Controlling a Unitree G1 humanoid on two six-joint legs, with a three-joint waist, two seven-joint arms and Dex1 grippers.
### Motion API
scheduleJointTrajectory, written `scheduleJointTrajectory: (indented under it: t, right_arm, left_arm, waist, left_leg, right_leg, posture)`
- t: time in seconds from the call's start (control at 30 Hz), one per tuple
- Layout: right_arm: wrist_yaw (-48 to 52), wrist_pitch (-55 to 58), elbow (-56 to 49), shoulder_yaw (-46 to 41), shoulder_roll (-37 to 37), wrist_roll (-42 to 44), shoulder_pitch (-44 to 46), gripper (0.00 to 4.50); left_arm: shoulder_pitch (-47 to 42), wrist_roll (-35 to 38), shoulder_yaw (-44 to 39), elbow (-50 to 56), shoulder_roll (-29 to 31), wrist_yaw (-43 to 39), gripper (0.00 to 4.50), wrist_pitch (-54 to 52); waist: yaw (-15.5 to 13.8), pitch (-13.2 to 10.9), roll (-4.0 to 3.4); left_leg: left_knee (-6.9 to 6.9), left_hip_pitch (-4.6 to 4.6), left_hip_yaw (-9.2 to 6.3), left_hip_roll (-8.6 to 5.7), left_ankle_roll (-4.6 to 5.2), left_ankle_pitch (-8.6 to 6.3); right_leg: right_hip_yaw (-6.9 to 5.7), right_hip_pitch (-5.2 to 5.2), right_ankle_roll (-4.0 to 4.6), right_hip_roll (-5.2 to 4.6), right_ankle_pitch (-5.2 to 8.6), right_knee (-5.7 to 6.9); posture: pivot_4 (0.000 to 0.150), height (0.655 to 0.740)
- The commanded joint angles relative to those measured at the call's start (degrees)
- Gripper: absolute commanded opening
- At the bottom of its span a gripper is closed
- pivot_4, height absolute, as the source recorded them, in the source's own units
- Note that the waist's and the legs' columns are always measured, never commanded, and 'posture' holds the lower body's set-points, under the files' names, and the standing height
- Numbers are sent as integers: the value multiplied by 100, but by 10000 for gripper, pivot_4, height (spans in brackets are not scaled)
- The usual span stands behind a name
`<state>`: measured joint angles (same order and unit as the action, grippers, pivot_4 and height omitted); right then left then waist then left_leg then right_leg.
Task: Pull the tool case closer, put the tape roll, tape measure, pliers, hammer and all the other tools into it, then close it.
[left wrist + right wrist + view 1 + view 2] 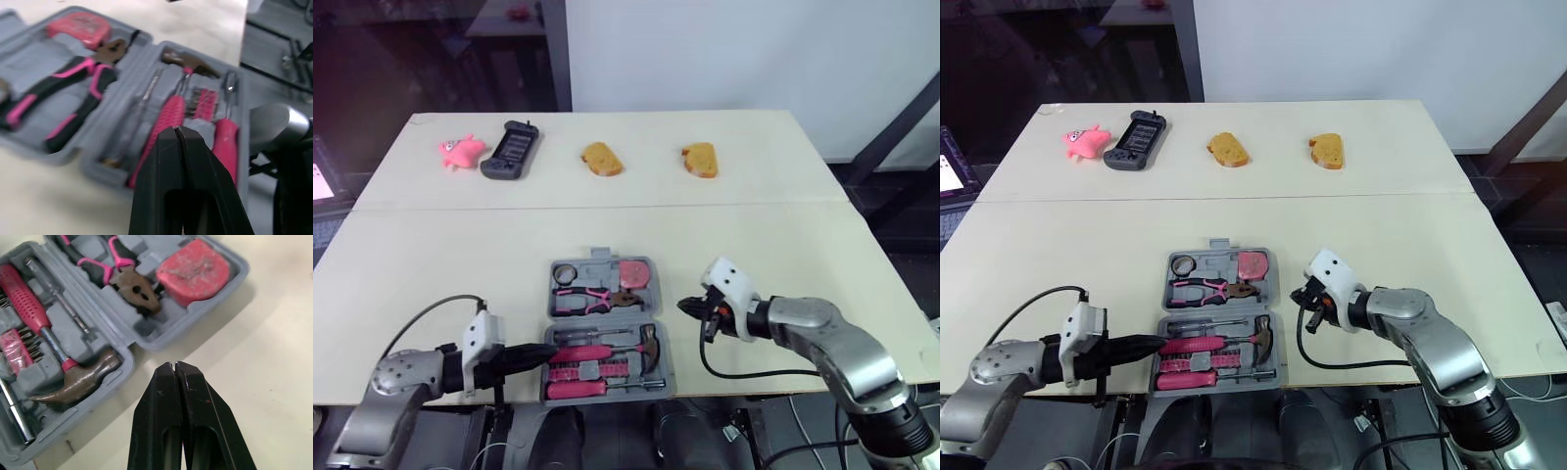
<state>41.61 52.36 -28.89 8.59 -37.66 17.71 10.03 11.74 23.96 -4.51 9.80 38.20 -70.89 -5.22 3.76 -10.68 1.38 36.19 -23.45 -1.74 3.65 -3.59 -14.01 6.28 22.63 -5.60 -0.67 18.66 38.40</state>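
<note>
Nearest to me, at the lower left of the head view, my left pincer [546, 352] is pressed shut with nothing between its fingers. Its tips lie over the left rim of the tool case [597, 275]; I cannot tell whether they touch it. The case lies open and flat at the lower centre of the frame, close to the near edge of the counter [783, 225]. Its near half holds the hammer [80, 377], with the pink grip pointing toward my left pincer and the head at the right side. Beside the hammer sit a slim screwdriver [56, 293] and a row of pink bits [592, 370], and a pink-handled screwdriver [582, 389] lies along the nearest edge. To the right of the case, at middle height, my right pincer [684, 306] is also closed tight and empty. Its tips point at the case's right side and hover over bare counter just beside the rim. In the far half of the case lie the pliers [592, 297], jaws to the right. Behind them are the tape roll [565, 273] at the left and the pink tape measure [632, 272] at the right. Well beyond, along the upper part of the frame, stand a pink toy [460, 151], a black handheld device [512, 151] and two pieces of bread [602, 159] [700, 160], spaced left to right.
</note>
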Motion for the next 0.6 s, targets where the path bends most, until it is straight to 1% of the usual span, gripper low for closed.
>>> scheduleJointTrajectory:
  t: [0.03,0.3,0.47,0.6]
  right_arm:
    - [-44,29,-214,28,-26,75,74,1036]
    - [-184,148,-259,150,-16,72,169,1036]
    - [-249,281,-310,202,-13,139,233,1036]
    - [-303,449,-284,228,2,188,359,1036]
  left_arm:
    - [-27,-278,259,-93,33,-71,0,387]
    - [-224,-584,779,-379,-74,14,0,743]
    - [-359,-731,1001,-544,-143,108,0,717]
    - [-413,-1221,1232,-940,-65,251,0,957]
  waist:
    - [-1,0,-1]
    - [4,0,-2]
    - [0,1,-2]
    - [4,1,-2]
  left_leg:
    - [-1,0,0,0,0,0]
    - [-4,0,-1,1,0,0]
    - [-2,0,-1,0,0,0]
    - [-4,1,-1,0,0,0]
  right_leg:
    - [0,0,-2,0,-1,0]
    - [-1,1,-13,2,-7,0]
    - [-2,0,-15,2,-8,0]
    - [-2,1,-16,3,-8,1]
  posture:
    - [1500,7400]
    - [1500,7400]
    - [1500,7400]
    - [1500,7400]
